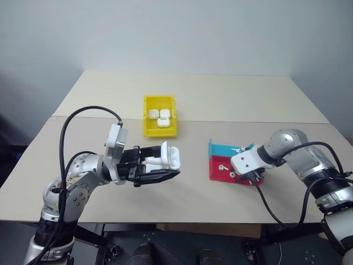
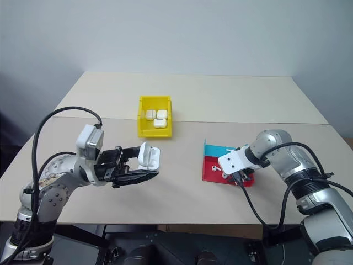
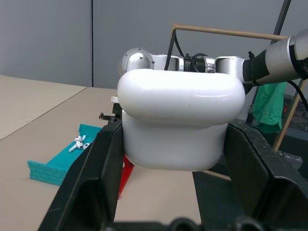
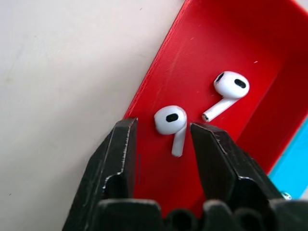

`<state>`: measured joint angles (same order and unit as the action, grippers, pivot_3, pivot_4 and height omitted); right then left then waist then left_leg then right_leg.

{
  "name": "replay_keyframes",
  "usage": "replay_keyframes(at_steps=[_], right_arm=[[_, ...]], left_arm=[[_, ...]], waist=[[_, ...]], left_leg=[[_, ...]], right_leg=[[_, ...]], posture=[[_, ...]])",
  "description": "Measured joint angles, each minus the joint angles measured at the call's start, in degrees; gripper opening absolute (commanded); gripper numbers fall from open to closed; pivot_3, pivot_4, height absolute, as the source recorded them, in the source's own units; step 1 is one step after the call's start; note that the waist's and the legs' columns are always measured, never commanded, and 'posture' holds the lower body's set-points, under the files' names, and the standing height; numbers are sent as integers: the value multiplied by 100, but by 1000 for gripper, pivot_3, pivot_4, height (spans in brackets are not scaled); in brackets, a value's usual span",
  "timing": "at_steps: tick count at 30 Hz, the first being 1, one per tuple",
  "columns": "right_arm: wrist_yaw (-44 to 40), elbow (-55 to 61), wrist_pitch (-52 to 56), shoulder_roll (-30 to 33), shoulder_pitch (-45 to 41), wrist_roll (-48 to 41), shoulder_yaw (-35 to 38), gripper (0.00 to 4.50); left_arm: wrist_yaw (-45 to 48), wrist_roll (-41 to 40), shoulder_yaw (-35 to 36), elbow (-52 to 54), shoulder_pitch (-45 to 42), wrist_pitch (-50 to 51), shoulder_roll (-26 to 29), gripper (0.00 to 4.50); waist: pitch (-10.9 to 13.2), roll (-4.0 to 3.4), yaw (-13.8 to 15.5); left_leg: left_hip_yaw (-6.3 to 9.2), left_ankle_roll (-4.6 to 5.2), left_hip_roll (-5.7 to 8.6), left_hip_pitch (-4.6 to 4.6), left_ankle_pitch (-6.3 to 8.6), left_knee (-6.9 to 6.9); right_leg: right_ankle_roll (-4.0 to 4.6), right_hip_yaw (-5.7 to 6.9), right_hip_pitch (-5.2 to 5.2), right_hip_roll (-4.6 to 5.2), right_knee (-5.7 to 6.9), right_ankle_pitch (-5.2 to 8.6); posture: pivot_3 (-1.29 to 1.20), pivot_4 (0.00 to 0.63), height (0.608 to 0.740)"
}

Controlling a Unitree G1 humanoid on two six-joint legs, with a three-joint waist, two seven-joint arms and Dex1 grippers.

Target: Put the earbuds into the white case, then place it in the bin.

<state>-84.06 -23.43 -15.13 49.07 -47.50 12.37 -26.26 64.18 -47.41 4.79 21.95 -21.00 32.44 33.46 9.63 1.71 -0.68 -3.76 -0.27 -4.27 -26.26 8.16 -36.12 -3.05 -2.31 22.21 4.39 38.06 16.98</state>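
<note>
White case (image 1: 167, 157), lid open, is clamped between the fingers of the left gripper (image 1: 159, 164), held above the table (image 1: 231, 99) at its 7 o'clock area. Right gripper (image 4: 163, 139) points down into the red tray (image 4: 250, 43) at 4 o'clock; its fingers are spread, straddling one earbud (image 4: 172, 122) without pinching it. A second earbud (image 4: 230, 89) lies just beside. The yellow bin (image 1: 148, 128), at table centre, holds three cases.
</note>
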Motion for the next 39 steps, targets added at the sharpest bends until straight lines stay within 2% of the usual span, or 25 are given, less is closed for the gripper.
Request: replay_keyframes(at_steps=[11,14,15,33,36,39], right_arm=[[-12,-187,-79,-198,-105,81,0,2080],[-75,-183,-78,-198,-104,97,0,1537],[-86,-183,-78,-197,-103,101,0,1206],[37,-136,78,-198,-102,217,4,1206],[31,-130,138,-198,-102,220,4,673],[29,-88,207,-198,-101,214,4,602]], left_arm=[[-94,-1,24,99,71,0,0,2807],[-104,-4,26,109,77,0,1,2807],[-106,-4,26,110,80,0,0,2807],[-95,-3,27,110,84,-1,1,2807],[-91,-3,27,109,84,-1,6,2807],[-89,-4,27,110,84,-1,20,2807]], waist=[[0,0,-2],[0,0,-2],[0,0,-2],[0,0,-2],[0,0,-2],[0,0,-2]], left_leg=[[0,-1,0,0,0,-1],[0,-1,0,1,0,0],[0,-1,0,1,0,0],[0,-1,0,3,-1,-1],[0,-1,0,3,-1,-1],[0,-1,0,4,-1,-1]], right_leg=[[0,1,-2,0,0,0],[0,1,-2,0,0,0],[0,1,-2,0,0,0],[0,1,-4,0,0,0],[0,1,-4,0,0,0],[1,1,-4,0,1,0]], posture=[[0,150,740],[0,150,740],[0,150,740],[0,150,740],[0,150,740],[0,150,740]])
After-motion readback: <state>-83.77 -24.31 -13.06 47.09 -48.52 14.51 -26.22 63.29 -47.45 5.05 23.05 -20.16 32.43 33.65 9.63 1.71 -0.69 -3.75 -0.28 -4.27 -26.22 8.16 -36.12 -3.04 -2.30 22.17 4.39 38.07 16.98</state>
